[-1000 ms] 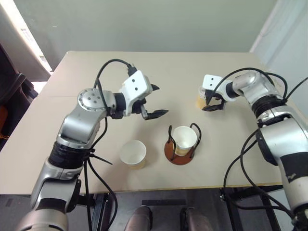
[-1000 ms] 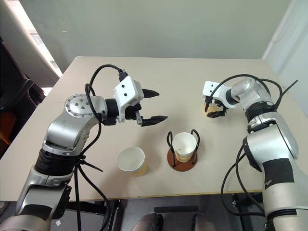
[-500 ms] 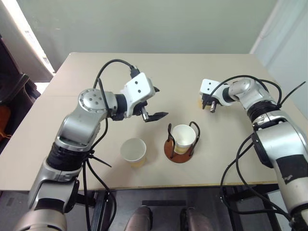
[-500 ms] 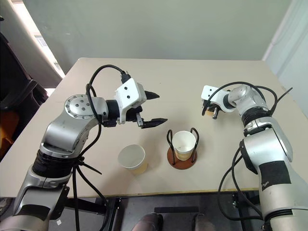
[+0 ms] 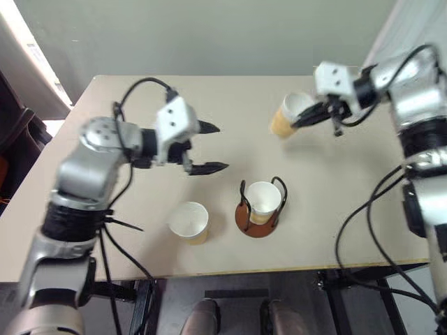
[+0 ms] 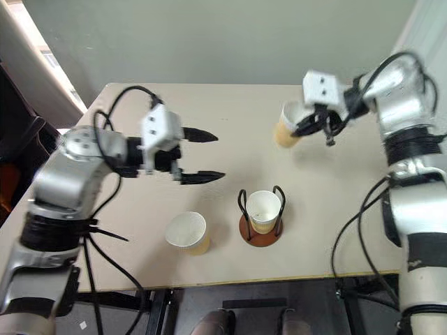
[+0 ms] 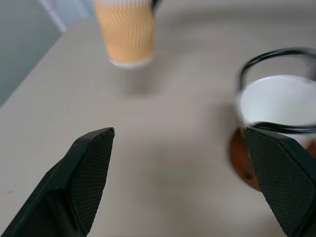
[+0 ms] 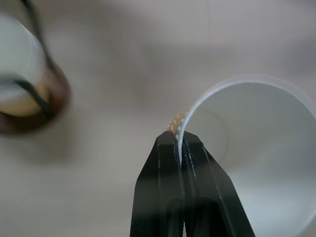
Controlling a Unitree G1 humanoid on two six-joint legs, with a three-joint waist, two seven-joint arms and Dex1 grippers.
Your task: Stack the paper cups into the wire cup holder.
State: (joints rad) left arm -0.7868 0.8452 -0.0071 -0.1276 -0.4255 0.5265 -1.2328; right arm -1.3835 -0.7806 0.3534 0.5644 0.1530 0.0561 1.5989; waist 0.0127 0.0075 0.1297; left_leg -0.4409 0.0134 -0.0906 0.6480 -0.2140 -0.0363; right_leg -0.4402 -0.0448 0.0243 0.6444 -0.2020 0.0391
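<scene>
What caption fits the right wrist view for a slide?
Right gripper pinching the rim of a paper cup, wire cup holder beyond.

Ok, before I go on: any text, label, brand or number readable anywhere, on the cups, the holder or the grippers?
None readable.
Tan-yellow paper cup pinched at its rim by the right gripper: plain ribbed wall, no print.
Cup in the black wire cup holder: no print seen.
Loose cup on the beige table: none.
Left gripper, open: no marking.
</scene>
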